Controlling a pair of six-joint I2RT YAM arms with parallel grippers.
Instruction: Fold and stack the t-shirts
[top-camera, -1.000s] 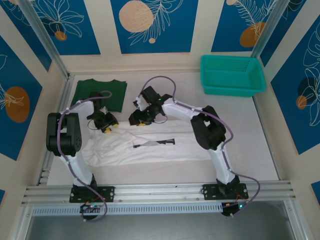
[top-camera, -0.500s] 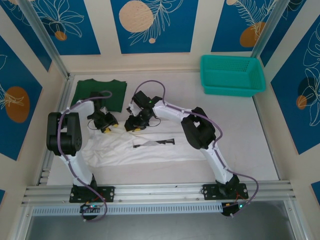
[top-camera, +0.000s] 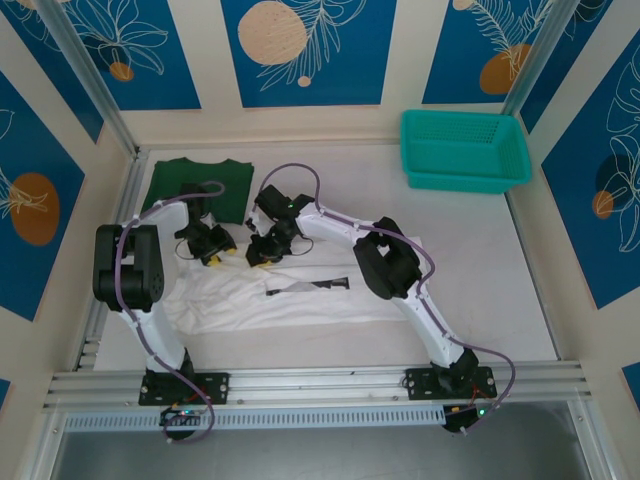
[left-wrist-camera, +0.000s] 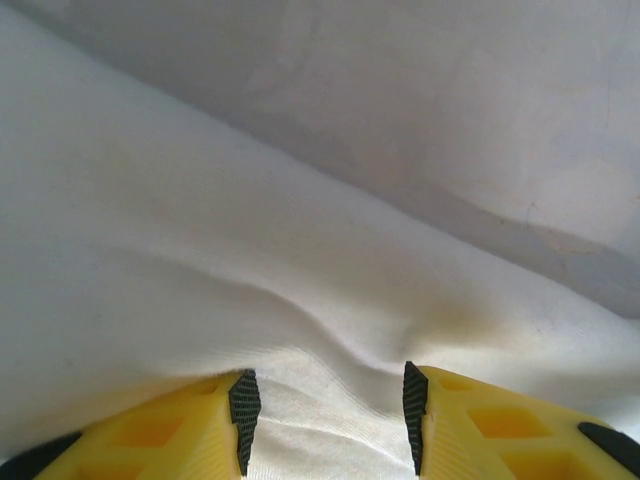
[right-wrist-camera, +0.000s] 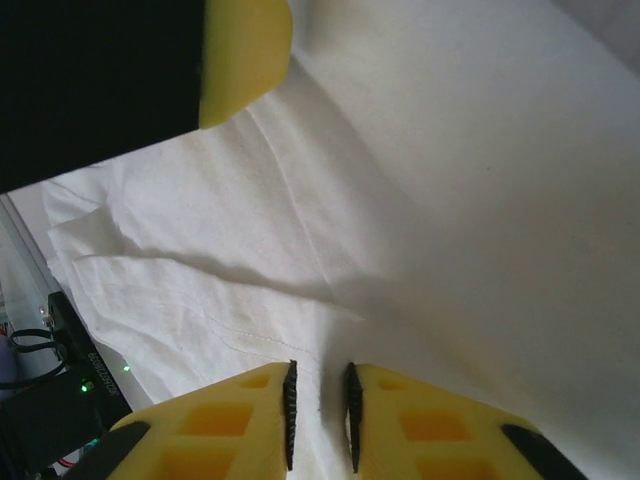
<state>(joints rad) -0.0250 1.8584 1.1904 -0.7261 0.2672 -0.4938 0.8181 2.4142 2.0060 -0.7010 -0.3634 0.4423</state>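
Note:
The white t-shirt (top-camera: 320, 305) lies spread across the middle of the table, its black print (top-camera: 310, 287) facing up. The dark green t-shirt (top-camera: 200, 185) lies flat at the back left. Both grippers are down on the white shirt's far edge, close together. My left gripper (top-camera: 213, 250) (left-wrist-camera: 325, 385) stands open, pressed onto the white t-shirt (left-wrist-camera: 200, 250), with a raised fold of cloth between its pads. My right gripper (top-camera: 258, 255) (right-wrist-camera: 320, 375) has its jaws nearly together over a ridge of the white t-shirt (right-wrist-camera: 450, 200).
A teal mesh basket (top-camera: 465, 150) stands at the back right. The left gripper's yellow finger (right-wrist-camera: 245, 55) shows close by in the right wrist view. Bare table (top-camera: 480, 280) lies to the right of the shirt.
My right gripper has slid left along the shirt's far edge toward the left gripper, and its jaws have narrowed onto the cloth. The left gripper has stayed in place.

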